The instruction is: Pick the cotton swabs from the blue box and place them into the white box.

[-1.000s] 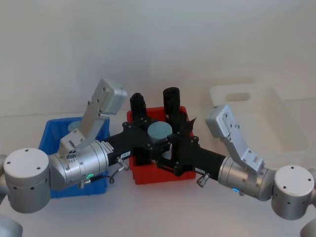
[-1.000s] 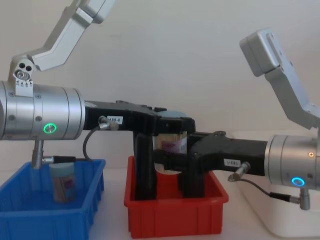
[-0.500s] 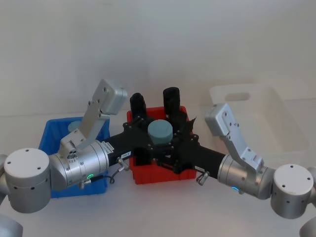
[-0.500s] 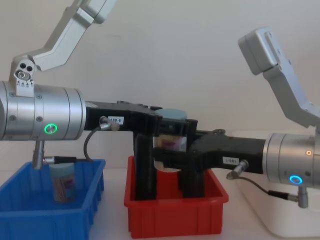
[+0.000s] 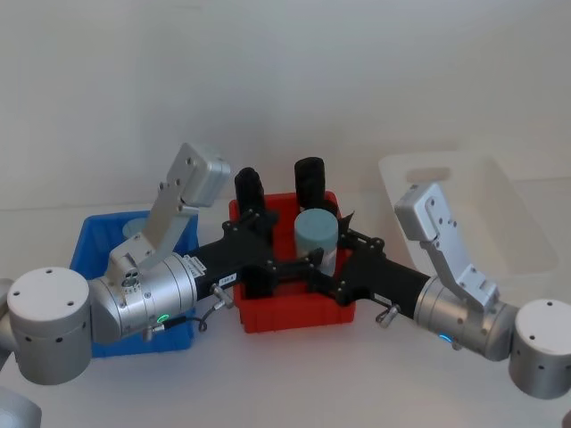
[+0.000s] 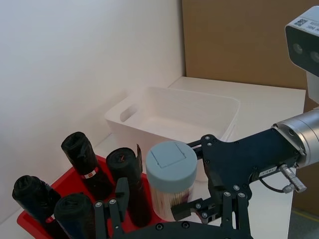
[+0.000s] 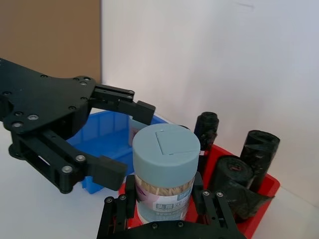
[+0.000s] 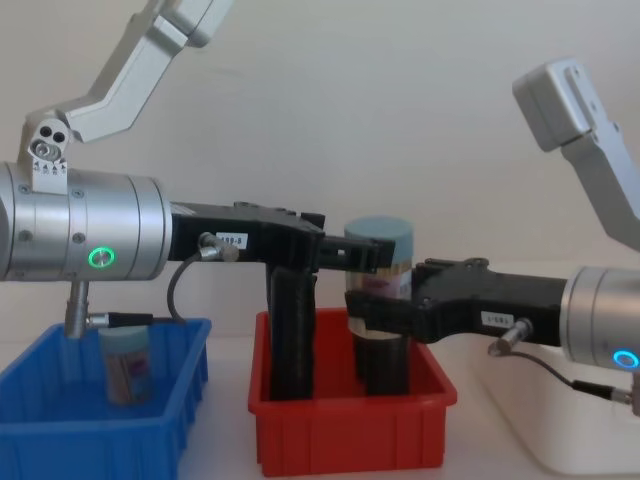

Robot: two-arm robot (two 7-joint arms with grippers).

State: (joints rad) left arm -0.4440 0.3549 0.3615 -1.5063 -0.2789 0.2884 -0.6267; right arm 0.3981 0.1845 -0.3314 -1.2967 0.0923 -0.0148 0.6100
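A cotton swab jar with a pale blue-grey lid hangs above the red bin, and my right gripper is shut on it low on its body. The right wrist view has the jar upright between that gripper's fingers. My left gripper stands open just left of the jar, with nothing in it and apart from the jar. Another cotton swab jar stands in the blue box at the left. The white box sits at the far right.
The red bin in the middle holds several tall black rolls, right under both grippers. The left arm's body hangs over the blue box. A white wall runs behind the table.
The right gripper has carried the jar to the right, out from between the left gripper's fingers. The left arm has stayed in place.
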